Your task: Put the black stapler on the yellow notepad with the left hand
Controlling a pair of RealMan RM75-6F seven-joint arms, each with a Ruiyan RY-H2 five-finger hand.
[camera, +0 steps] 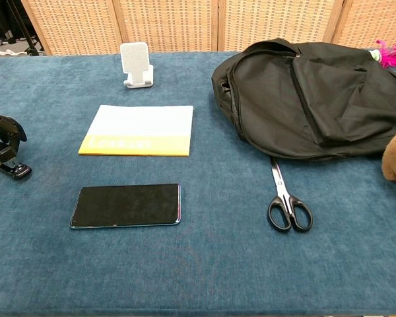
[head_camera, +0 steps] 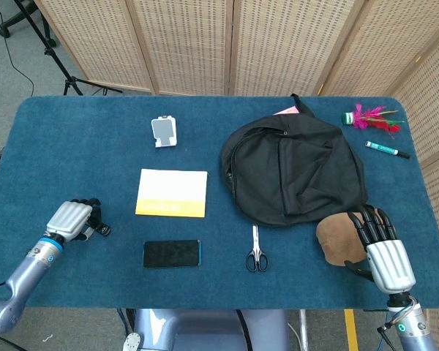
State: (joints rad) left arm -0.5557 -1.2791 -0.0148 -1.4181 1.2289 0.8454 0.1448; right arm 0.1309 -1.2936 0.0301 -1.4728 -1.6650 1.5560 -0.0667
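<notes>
A desk [head_camera: 73,146] covered in blue felt stands before a folding screen [head_camera: 234,44] of woven cane in pale wooden frames. Grey floor [head_camera: 14,73] lies beyond its far corner, where black tripod legs [head_camera: 55,55] stand.

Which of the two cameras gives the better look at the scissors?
The chest view: the scissors lie close to the camera, black handles and both blades plain. The head view shows them whole too, but small, from above, beside the black backpack.

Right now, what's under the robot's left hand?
The black stapler lies on the table under the left hand, whose fingers curl over it. Only the stapler's front end shows; the hand covers the rest.
</notes>
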